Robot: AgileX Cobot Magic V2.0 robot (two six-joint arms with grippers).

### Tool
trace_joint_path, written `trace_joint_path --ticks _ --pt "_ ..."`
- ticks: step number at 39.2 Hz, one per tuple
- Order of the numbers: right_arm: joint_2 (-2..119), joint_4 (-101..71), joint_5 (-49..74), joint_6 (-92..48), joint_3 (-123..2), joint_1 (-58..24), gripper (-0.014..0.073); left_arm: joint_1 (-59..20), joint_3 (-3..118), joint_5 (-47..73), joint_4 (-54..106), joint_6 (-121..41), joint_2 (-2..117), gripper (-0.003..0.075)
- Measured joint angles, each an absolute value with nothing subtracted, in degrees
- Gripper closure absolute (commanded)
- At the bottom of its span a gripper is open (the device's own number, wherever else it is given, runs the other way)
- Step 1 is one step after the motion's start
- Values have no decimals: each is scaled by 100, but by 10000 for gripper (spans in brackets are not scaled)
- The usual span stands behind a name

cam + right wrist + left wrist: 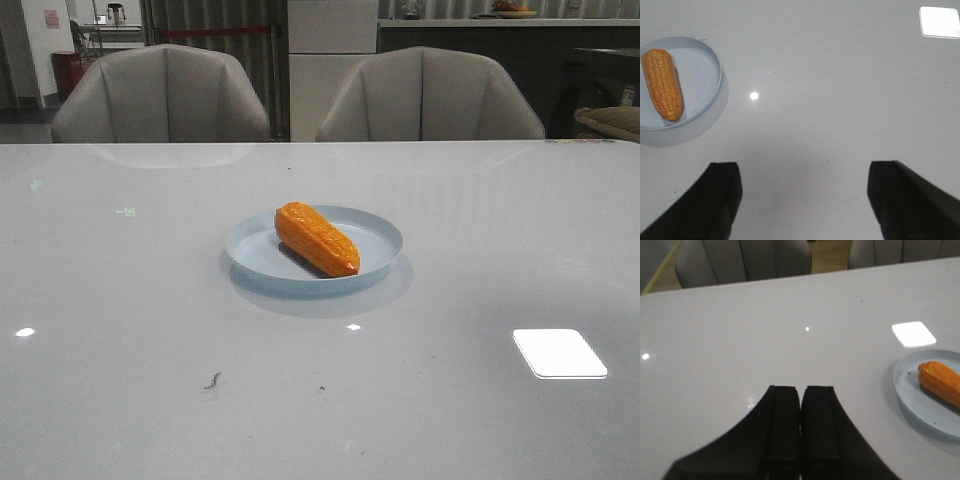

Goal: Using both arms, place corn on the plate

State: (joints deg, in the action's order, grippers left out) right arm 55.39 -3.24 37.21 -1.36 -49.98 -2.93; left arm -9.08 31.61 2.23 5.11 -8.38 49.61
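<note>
Orange bumpy toy corn cob (316,238) lies diagonally inside pale blue round plate (385,237) on glossy white desk (120,330); task looks done. Left hand (800,430) pressed together, right hand (802,200) spread wide, both well apart from plate, prob. released.

One corn (317,238). One plate (382,232), pale blue. One tabletop (480,270), white and glossy. Two grey chairs behind it: one at left (160,95), one at right (430,95). Two black pincers, each seen only from its own wrist: left pincer (800,405), right pincer (805,185).
</note>
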Motion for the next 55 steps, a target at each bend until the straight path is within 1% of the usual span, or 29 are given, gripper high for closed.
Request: trace_joint_path --ticks 10,19,27,30,35,43,55 --pt "5539 -324 3721 -136 -4998 -293 -30 -908 2023 109 228 -827 2884 626" --pt "5539 -324 3721 -136 -4998 -293 -30 -908 906 0 189 -827 1280 626" --pt "5539 -324 3721 -136 -4998 -293 -30 -908 97 -272 189 -827 223 626" --pt "5539 -324 3721 -136 -4998 -293 -30 -908 -66 -316 189 -827 -6 626" --pt "5539 -324 3721 -136 -4997 -293 -30 -908 -66 -537 189 -827 -35 626" --pt "5539 -324 3701 -136 -4997 -293 -30 -908 -66 -276 189 -827 -35 626" --pt "5539 -324 3701 -136 -4997 -293 -30 -908 -66 -249 189 -827 -35 626"
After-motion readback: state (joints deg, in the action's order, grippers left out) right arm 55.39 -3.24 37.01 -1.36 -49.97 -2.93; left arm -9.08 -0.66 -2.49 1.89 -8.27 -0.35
